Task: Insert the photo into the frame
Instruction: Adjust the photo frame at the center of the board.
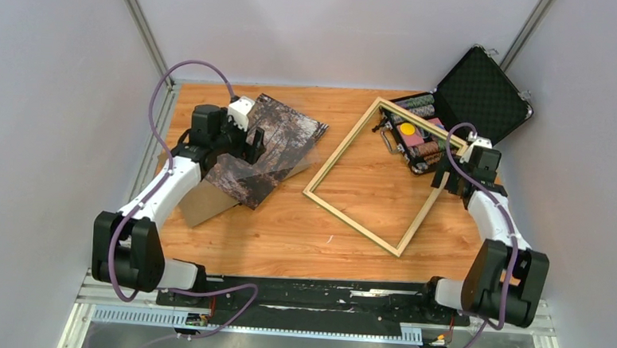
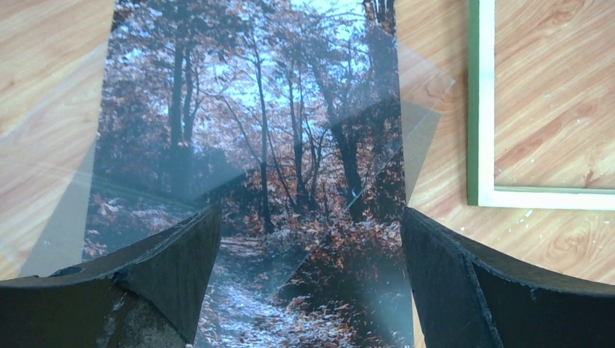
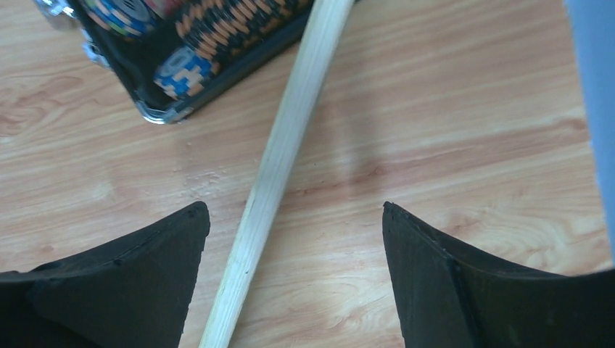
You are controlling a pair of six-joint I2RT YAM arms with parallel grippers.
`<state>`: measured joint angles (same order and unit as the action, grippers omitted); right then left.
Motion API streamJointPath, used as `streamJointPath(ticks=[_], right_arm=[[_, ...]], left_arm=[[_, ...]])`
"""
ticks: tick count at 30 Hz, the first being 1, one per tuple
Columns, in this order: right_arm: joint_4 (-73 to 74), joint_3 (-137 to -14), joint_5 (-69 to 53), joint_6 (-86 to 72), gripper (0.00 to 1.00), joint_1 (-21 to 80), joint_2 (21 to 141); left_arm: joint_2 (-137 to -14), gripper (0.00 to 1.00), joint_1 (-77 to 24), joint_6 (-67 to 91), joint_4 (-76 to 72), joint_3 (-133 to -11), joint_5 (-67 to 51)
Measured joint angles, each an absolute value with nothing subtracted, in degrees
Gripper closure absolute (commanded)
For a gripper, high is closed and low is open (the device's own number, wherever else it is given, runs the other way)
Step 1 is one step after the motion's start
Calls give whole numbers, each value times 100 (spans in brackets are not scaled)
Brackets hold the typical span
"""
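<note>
The photo (image 1: 275, 144), a misty autumn forest print, lies on the table at the back left with a clear sheet (image 1: 302, 164) partly over it. My left gripper (image 1: 255, 145) hovers over it, open and empty; in the left wrist view the photo (image 2: 275, 145) fills the space between the fingers (image 2: 167, 268). The frame (image 1: 338, 148) lies pale side up in the middle, tilted. My right gripper (image 1: 447, 181) is open at the frame's right rail. In the right wrist view that rail (image 3: 279, 152) runs between the fingertips, nearer the left one (image 3: 145, 275), touching neither.
A plain brown backing board (image 1: 204, 204) lies under the photo's near end. An open black case (image 1: 481, 91) of poker chips (image 3: 196, 65) stands at the back right, with the frame's far rail across it. The frame's green-edged corner (image 2: 475, 109) shows in the left wrist view.
</note>
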<state>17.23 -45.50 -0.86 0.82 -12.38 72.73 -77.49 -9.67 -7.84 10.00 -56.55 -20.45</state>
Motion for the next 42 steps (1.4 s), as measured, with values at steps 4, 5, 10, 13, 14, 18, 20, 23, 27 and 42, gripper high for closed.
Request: streamJointPath(ticks=[4, 5, 10, 13, 14, 18, 20, 23, 27, 42], right_arm=[[1743, -4550, -272, -47, 14, -1361, 7850], [1747, -4552, -320, -75, 15, -1358, 7964], [1835, -4711, -587, -213, 20, -1358, 8455], [1844, -4880, -716, -276, 29, -1358, 8748], [1844, -4921, -753, -294, 34, -1358, 8823], [1865, -5070, -934, -381, 52, -1358, 9120], [1881, -5142, -1026, -429, 58, -1358, 9233], [1929, -5253, -1122, -471, 64, -1358, 9323], [1946, -5376, -1192, -510, 70, -1356, 9369], [2388, -6141, -1035, -602, 80, -965, 9404]], left_arm=[[-7747, 0, -969, -786, 952, -5476, -2036], [-7747, 0, -969, -790, 943, -5441, -2023], [-7747, 0, -972, -834, 921, -5389, -1951], [-7747, 0, -972, -858, 891, -5387, -1935], [-7747, 0, -972, -875, 875, -5380, -1940], [-7747, 0, -978, -982, 823, -5297, -2014], [-7747, 0, -1007, -1074, 792, -5214, -2047], [-7747, 0, -1092, -1227, 794, -5078, -2047], [-7747, 0, -1129, -1330, 808, -5026, -2040], [-7723, 0, -1133, -1350, 808, -5026, -2021]])
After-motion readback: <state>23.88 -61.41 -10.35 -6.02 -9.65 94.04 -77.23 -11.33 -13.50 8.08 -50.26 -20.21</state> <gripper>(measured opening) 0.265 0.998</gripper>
